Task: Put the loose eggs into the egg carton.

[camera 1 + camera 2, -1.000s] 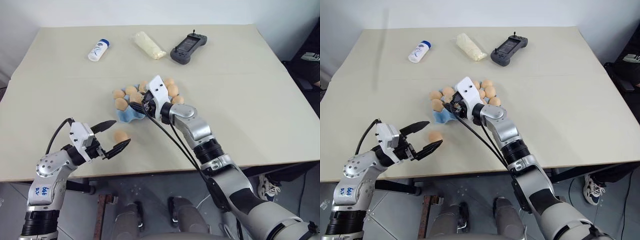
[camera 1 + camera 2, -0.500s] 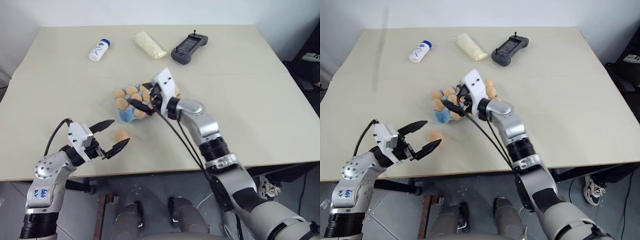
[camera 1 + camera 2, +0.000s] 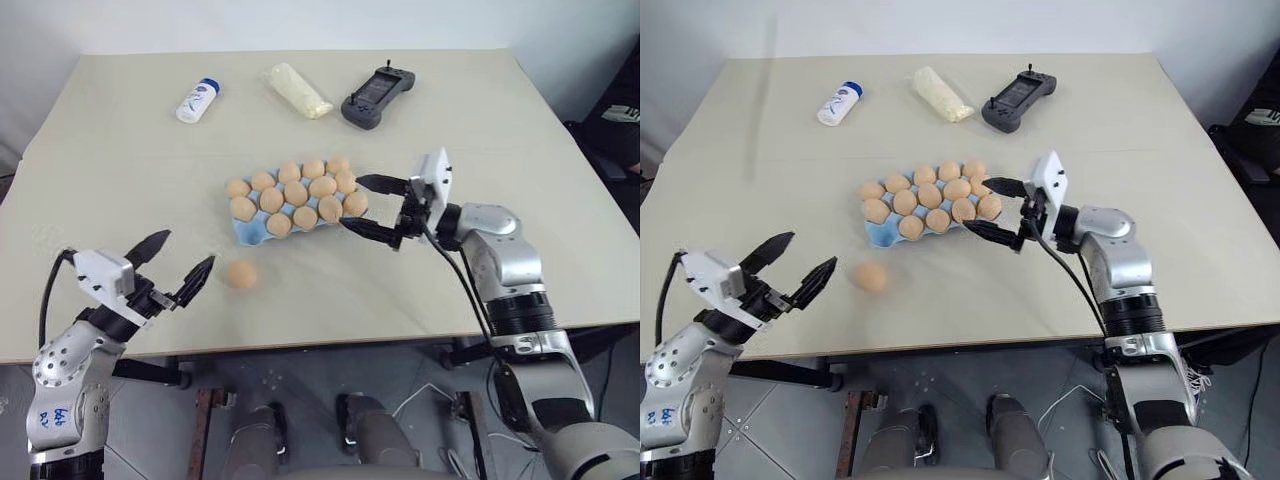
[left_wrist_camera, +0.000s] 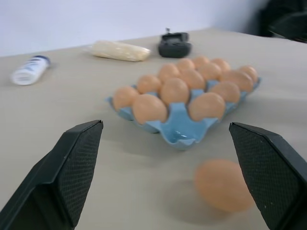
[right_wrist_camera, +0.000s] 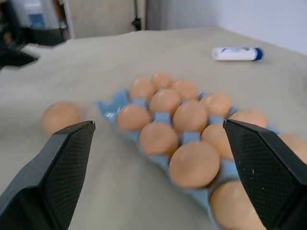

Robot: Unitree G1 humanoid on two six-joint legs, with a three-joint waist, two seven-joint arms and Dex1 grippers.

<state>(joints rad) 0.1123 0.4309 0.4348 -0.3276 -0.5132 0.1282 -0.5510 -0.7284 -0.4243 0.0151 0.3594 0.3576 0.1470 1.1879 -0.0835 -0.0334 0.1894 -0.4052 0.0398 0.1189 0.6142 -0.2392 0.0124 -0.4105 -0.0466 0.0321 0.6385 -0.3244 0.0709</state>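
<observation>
Nearest you, your left gripper [image 3: 172,266] hangs over the table's [image 3: 520,120] front edge, fingers spread wide and holding nothing. Just past it one loose egg [image 3: 240,274] lies on the bare tabletop, near the egg carton [image 3: 252,233]. Your left wrist view shows an unfilled blue cup at the carton's near corner. Your right gripper [image 3: 368,203], released and empty, sits just right of the carton. Farther back lie a white bottle [image 3: 197,100], a pale packet [image 3: 296,90] and a black controller [image 3: 376,96].
</observation>
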